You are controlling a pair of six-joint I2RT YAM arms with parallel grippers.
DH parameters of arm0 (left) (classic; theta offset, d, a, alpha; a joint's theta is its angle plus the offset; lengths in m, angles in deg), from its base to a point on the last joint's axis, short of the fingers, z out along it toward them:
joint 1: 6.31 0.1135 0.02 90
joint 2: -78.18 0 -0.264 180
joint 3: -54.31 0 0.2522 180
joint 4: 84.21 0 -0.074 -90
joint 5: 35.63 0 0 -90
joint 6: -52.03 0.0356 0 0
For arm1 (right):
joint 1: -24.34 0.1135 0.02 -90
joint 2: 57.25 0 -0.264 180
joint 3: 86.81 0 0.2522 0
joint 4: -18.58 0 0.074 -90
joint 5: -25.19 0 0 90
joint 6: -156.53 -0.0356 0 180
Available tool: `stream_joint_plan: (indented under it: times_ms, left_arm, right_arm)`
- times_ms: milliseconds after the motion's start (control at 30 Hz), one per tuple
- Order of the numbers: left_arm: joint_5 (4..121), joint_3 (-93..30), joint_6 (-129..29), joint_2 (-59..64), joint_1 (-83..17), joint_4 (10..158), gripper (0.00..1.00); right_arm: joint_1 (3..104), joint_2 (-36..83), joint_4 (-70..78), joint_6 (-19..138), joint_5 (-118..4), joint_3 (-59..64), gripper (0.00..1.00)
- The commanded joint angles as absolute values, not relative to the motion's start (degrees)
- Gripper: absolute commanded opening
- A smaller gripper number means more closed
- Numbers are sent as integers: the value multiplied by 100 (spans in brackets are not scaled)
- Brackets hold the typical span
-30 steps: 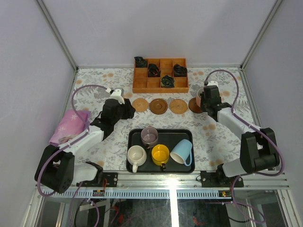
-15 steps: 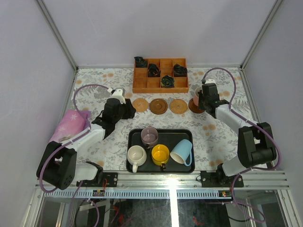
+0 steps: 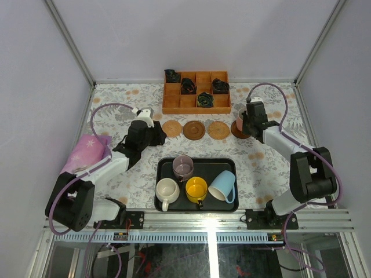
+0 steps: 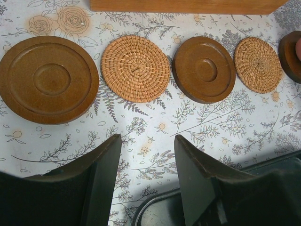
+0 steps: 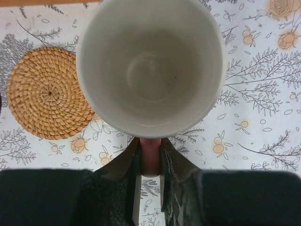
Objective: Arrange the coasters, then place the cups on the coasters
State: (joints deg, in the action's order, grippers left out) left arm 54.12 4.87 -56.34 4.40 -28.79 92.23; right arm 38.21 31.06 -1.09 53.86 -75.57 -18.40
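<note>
Five coasters lie in a row: dark brown [image 4: 49, 80], tan woven [image 4: 136, 68], dark brown [image 4: 203, 69], tan woven [image 4: 257, 64], and a dark one [image 4: 290, 55] at the right edge. My left gripper [image 4: 148, 141] hangs open and empty just near of them. My right gripper [image 5: 150, 160] is shut on the handle of the pink cup [image 5: 150, 66], which is over the rightmost dark coaster [image 3: 236, 131]; whether it rests on it I cannot tell. The mauve [image 3: 183, 167], cream [image 3: 167, 190] and yellow cups stand in the black tray [image 3: 210, 167]; the light blue one lies on its side there.
A wooden compartment box [image 3: 196, 91] holding black items stands at the back, just beyond the coaster row. A pink cloth [image 3: 87, 152] lies at the left by my left arm. The tray's corner [image 4: 155, 212] shows right below my left fingers.
My right gripper has carried the pink cup a little left and farther back, over the rightmost coaster. The left arm has hardly moved.
</note>
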Motion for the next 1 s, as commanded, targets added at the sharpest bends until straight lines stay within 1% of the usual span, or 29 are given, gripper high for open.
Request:
stream_joint_plan:
  times_ms: [0, 233, 500, 967]
  left_arm:
    - [5431, 309, -5651, 372, -2898, 9424, 49]
    - [5470, 280, -5652, 327, -2897, 9434, 49]
    - [5509, 258, -5650, 297, -2902, 9451, 49]
    - [5571, 275, -5691, 287, -2899, 9478, 49]
  right_arm:
    - [3807, 3146, 108, 5257, -7508, -1445, 0]
    - [3806, 3180, -82, 5171, -7550, -1415, 0]
    - [3806, 2950, -371, 5093, -7649, -1444, 0]
    - [3805, 2974, -447, 5064, -7760, -1519, 0]
